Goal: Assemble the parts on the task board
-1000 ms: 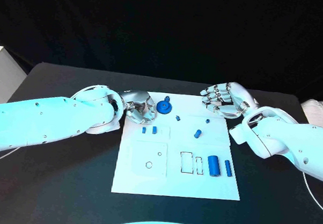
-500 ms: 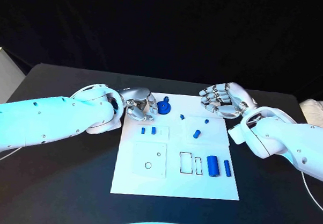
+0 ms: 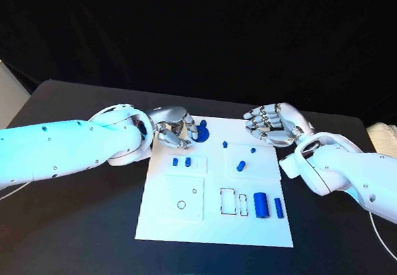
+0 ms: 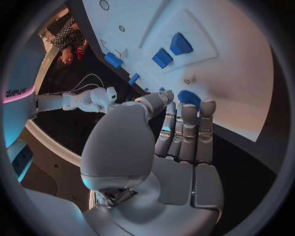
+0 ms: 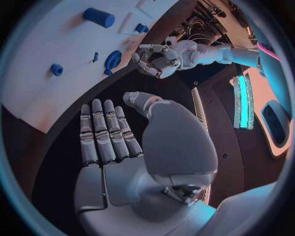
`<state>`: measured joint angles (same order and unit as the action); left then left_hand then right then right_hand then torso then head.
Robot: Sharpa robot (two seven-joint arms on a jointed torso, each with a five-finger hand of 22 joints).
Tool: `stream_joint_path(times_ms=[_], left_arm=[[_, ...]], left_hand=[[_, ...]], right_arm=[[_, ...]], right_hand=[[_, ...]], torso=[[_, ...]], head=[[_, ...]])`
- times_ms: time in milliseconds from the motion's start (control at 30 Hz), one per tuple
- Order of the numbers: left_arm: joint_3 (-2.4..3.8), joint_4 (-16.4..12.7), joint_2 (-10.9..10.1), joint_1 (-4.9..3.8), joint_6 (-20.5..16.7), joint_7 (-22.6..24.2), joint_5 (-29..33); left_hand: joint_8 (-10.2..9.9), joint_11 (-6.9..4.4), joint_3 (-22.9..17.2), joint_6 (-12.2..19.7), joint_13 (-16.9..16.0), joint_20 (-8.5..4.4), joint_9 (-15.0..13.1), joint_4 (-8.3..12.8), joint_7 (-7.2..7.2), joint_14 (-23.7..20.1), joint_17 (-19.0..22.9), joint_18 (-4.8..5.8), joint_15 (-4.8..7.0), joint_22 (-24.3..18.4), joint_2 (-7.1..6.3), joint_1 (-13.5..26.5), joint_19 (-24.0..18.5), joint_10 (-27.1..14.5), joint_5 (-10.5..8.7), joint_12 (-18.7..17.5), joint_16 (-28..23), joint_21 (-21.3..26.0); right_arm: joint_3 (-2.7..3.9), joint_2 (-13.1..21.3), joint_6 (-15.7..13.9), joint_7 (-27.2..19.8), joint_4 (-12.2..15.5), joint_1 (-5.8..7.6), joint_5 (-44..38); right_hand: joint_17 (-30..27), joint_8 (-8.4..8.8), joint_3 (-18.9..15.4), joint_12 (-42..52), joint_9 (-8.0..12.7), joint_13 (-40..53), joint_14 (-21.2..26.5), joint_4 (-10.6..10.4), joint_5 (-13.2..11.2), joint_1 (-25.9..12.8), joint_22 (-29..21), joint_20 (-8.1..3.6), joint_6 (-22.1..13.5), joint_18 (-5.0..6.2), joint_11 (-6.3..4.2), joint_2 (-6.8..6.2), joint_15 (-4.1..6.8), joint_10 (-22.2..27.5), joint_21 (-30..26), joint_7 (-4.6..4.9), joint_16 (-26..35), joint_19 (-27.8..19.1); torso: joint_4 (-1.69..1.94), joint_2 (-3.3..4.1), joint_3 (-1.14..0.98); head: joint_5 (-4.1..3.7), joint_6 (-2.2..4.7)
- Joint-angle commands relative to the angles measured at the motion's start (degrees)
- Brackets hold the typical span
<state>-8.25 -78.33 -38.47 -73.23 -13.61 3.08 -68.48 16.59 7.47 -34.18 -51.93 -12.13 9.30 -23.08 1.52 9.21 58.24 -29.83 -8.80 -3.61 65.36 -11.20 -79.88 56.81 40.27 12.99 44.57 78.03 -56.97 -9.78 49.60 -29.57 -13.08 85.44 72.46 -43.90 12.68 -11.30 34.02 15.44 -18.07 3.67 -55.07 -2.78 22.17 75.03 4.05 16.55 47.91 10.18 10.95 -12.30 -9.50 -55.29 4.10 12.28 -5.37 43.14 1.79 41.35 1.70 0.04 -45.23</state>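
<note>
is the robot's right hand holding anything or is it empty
Empty. The right hand hovers over the upper right corner of the task board, its fingers straight and side by side with nothing between them and the thumb.

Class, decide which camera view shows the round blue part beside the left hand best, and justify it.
The right wrist view: the round blue part shows whole as a ring. The head view shows it small beside the left hand; in the left wrist view fingers hide part of it.

You could not tell whether the left hand (image 3: 173,131) touched the round blue part (image 3: 199,133); its fingers (image 4: 186,129) hid part of it.
</note>
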Motion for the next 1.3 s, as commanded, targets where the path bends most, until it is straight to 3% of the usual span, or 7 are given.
stream_joint_path(times_ms=[33, 467, 600, 667, 833, 1000, 1300], left_arm=[[0.15, -0.09, 0.79, 0.02, -2.71, 3.41, 2.09], [1.32, 2.31, 4.42, -0.01, -3.45, 5.32, 1.78], [1.84, 2.08, 4.38, -0.01, -2.75, 5.01, 2.42], [2.11, 1.70, 4.01, -0.01, -2.37, 4.84, 3.35], [2.70, 0.58, 2.60, -0.01, -1.22, 4.25, 8.88], [3.11, -0.78, 0.88, -0.01, -0.41, 3.69, 14.04], [3.30, -1.64, -0.10, -0.03, 0.42, 3.28, 16.25]], left_hand=[[-0.24, -0.04, -0.53, -0.05, 0.20, -0.10, -0.16, -0.08, 0.35, -0.54, 0.55, -1.00, 0.11, -0.49, 0.38, -0.23, -0.91, 0.99, 0.05, 0.28, -0.33, 0.74], [-0.43, -0.12, -0.73, -0.38, 1.10, -0.45, -0.39, 0.42, 0.35, -2.77, 3.16, -1.76, 0.28, -2.58, 0.03, -0.55, -4.83, 1.70, -0.10, -0.31, -1.89, 3.93], [-0.48, -0.12, -0.67, -0.37, 1.20, -0.43, -0.40, 0.31, 0.42, -2.78, 3.22, -1.74, 0.26, -2.59, 0.07, -0.40, -4.91, 1.74, -0.15, -0.38, -1.92, 3.98], [-0.48, -0.13, -0.68, -0.38, 1.21, -0.43, -0.41, 0.30, 0.44, -2.77, 3.23, -1.74, 0.26, -2.59, 0.10, -0.40, -4.92, 1.77, -0.15, -0.38, -1.93, 3.98], [-0.55, -0.17, -0.64, -0.34, 1.29, -0.42, -0.42, 0.20, 0.54, -2.64, 3.27, -1.74, 0.28, -2.58, 0.21, -0.30, -4.89, 1.96, -0.16, -0.38, -1.86, 3.96], [-0.63, -0.21, -0.59, -0.28, 1.35, -0.42, -0.42, 0.15, 0.61, -2.45, 3.30, -1.66, 0.32, -2.34, 0.27, -0.24, -4.52, 2.12, -0.17, -0.37, -1.78, 3.63], [-0.66, -0.23, -0.52, -0.28, 1.40, -0.42, -0.44, 0.12, 0.65, -2.34, 3.33, -1.66, 0.34, -2.35, 0.27, -0.16, -4.48, 2.26, -0.18, -0.37, -1.73, 3.62]], right_arm=[[0.02, -0.09, 0.41, -0.52, -0.05, -0.03, -0.31], [0.02, -0.33, 0.19, 0.46, -0.56, -0.03, -1.76], [0.03, -0.37, 0.46, 1.41, -0.77, 0.00, -2.93], [0.04, -0.41, 0.93, 2.12, -0.97, 0.05, -3.97], [0.09, -0.57, 2.63, 3.80, -1.55, 0.40, -8.56], [0.17, -0.98, 5.21, 5.65, -2.46, 1.28, -13.69], [0.28, -2.45, 8.30, 10.10, -3.54, 1.96, -23.20]], right_hand=[[0.03, -0.07, 0.29, -0.41, -0.07, -0.04, -0.73, 0.20, -0.26, -0.11, 0.09, -0.09, 0.41, 0.35, -0.01, 0.54, 0.04, -0.37, 0.49, 2.07, -0.45, 0.69], [2.97, -0.96, 1.02, -0.54, -0.64, -0.03, -7.84, 2.56, -2.57, 1.23, 0.88, -2.10, 1.98, 0.48, -1.30, 1.91, 2.39, -2.97, 3.35, 0.95, -4.66, 7.15], [5.34, -1.77, -0.15, -0.19, -1.05, 0.04, -10.95, 4.02, -4.95, 2.46, 1.72, -3.57, 3.67, 0.43, -2.37, 3.06, 3.85, -5.51, 5.33, 0.08, -6.82, 10.20], [7.62, -2.55, -1.67, 0.39, -1.30, 0.32, -14.73, 5.32, -9.18, 3.70, 3.28, -5.37, 5.73, 0.37, -3.59, 4.20, 5.51, -8.45, 8.30, -0.87, -9.28, 13.59], [12.17, -2.58, -5.62, -0.78, -1.01, 0.51, -21.10, 7.30, -9.99, 4.81, 8.23, -8.57, 8.61, -0.02, -5.33, 5.40, 7.92, -12.11, 16.01, -2.36, -13.70, 17.56], [20.50, -1.40, -7.64, -3.84, -0.39, 1.02, -28.16, 8.94, -9.85, 5.16, 17.75, -11.84, 11.59, -0.28, -6.46, 6.69, 10.28, -15.82, 29.24, -3.84, -24.26, 19.30], [43.74, 0.55, -5.03, -7.97, -0.46, 2.72, -30.83, 10.15, -10.34, 3.74, 26.76, -12.40, 12.76, 0.28, -7.18, 6.22, 10.72, -17.97, 40.38, -3.80, -52.12, 18.86]], torso=[[0.00, 0.04, 0.03], [-0.16, 0.08, -0.13], [-0.23, 0.08, -0.12], [-0.14, 0.04, -0.05], [0.06, 0.01, 0.00], [0.31, -0.11, 0.17], [0.41, -0.09, 0.38]], head=[[-0.03, 0.20], [-0.48, 1.18], [-0.55, 1.38], [-0.89, 1.49], [-1.11, 1.78], [-1.39, 1.83], [-1.22, 1.97]])
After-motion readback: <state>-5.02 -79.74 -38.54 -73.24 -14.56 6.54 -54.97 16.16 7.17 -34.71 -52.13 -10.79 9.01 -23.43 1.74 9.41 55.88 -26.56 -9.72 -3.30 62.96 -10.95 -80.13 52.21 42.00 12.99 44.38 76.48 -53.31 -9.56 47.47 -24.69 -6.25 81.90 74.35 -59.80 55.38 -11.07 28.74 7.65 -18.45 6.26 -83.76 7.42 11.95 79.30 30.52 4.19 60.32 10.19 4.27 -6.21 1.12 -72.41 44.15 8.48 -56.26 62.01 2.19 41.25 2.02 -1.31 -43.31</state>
